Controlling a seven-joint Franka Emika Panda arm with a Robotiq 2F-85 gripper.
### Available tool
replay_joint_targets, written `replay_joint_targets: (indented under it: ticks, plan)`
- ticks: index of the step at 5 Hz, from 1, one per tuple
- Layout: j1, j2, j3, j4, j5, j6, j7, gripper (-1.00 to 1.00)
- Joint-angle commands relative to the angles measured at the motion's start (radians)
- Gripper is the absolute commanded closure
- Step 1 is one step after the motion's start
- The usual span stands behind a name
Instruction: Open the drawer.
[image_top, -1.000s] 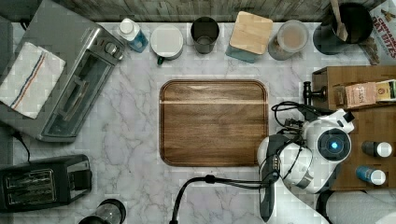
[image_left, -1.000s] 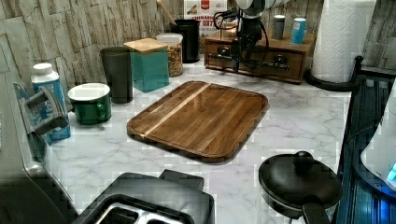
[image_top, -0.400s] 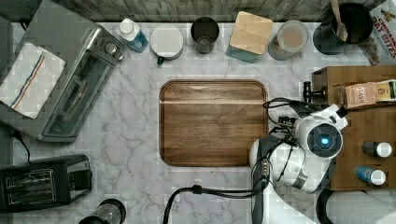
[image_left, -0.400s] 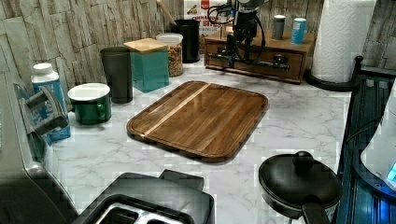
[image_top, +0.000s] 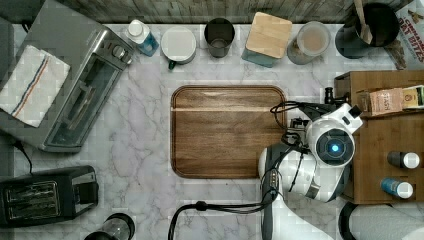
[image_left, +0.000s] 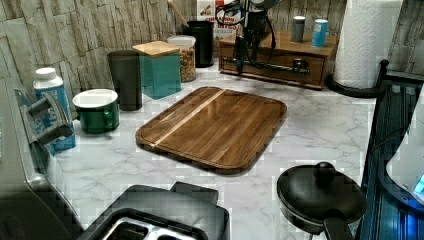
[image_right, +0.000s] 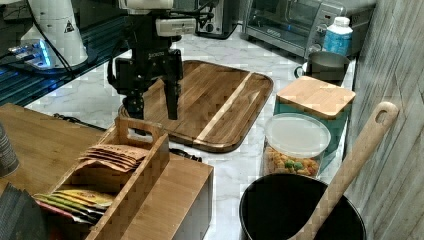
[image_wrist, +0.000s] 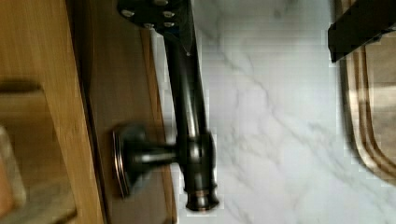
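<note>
The drawer (image_left: 280, 62) sits in a wooden cabinet at the back of the marble tabletop (image_left: 320, 130) in the left view, just beyond the cutting board (image_left: 215, 127), its front facing the board. Its long black bar handle (image_wrist: 187, 98) runs across the front on knobbed mounts (image_wrist: 140, 158).

The gripper (image_right: 152, 97) hangs fingers-down at the cabinet's front edge with its jaws spread; in the wrist view one finger (image_wrist: 159, 11) lies against the handle on the drawer side and the other finger (image_wrist: 362, 25) stands well apart over the board's edge, so nothing is clasped. The drawer looks closed, though the angle makes that hard to judge.

On the cabinet top, a wooden caddy (image_right: 135, 170) holds paper packets (image_right: 117, 155); their print cannot be read. Behind it stands a box (image_top: 411, 35) whose lettering ends in "BITES". A clear jar (image_right: 292, 145) holds mixed cereal-like pieces under a plastic lid. A black pot (image_right: 300, 215) holds a wooden spoon (image_right: 350, 165). A teal canister (image_right: 312, 107) carries a wooden lid.
</note>
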Motion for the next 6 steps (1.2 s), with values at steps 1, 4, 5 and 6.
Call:
replay_joint_targets:
  ticks: [1, 4, 5, 6]
  plan:
    - [-0.012, 0.014, 0.011, -0.026, 0.075, -0.074, -0.035, -1.00]
    - [0.175, -0.150, 0.091, -0.129, -0.050, -0.205, 0.324, -1.00]
    - [0.216, -0.161, 0.107, -0.126, -0.019, -0.225, 0.314, -1.00]
    - [0.275, -0.170, 0.093, -0.114, -0.023, -0.246, 0.376, -1.00]
